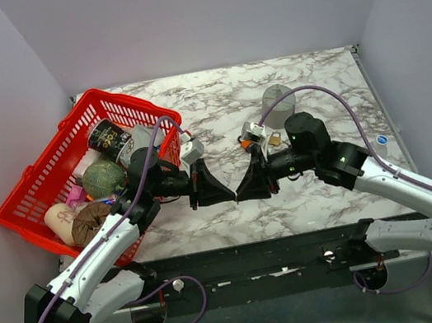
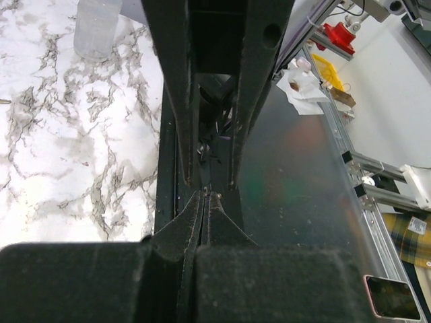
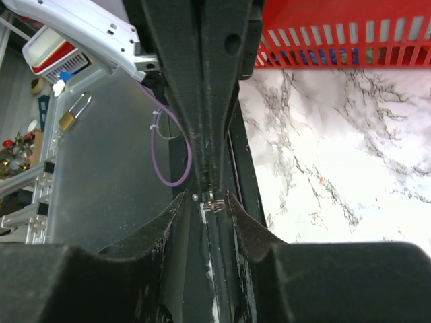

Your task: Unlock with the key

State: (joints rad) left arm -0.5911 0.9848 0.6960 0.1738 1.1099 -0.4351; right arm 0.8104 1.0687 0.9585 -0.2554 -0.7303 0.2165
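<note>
The two arms meet nose to nose over the near edge of the marble tabletop (image 1: 310,78), gripper tips all but touching in the top view; the left gripper (image 1: 232,197) has its fingers pressed flat together, seen as one closed seam in its own wrist view; the right gripper (image 1: 241,197) is spread, its two fingers standing apart on either side of the left one's closed tips; at those closed tips a tiny silvery piece shows in the right wrist view, which looks to be the blade of the key (image 3: 213,204), pinched by the left gripper and lying in the gap between the right fingers without clearly touching them; the key's black head cannot be made out against the black fingers; the right wrist view is the only one that shows the piece plainly; behind the right gripper, on the marble, a brass padlock (image 1: 275,139) lies just beside a small orange and white object (image 1: 250,134), too small to read clearly; farther back stands a translucent cup (image 1: 278,100), upright and apart from both arms; a red basket (image 1: 133,107) full of mixed goods sits at the left side of the tabletop, beside the left arm.
</note>
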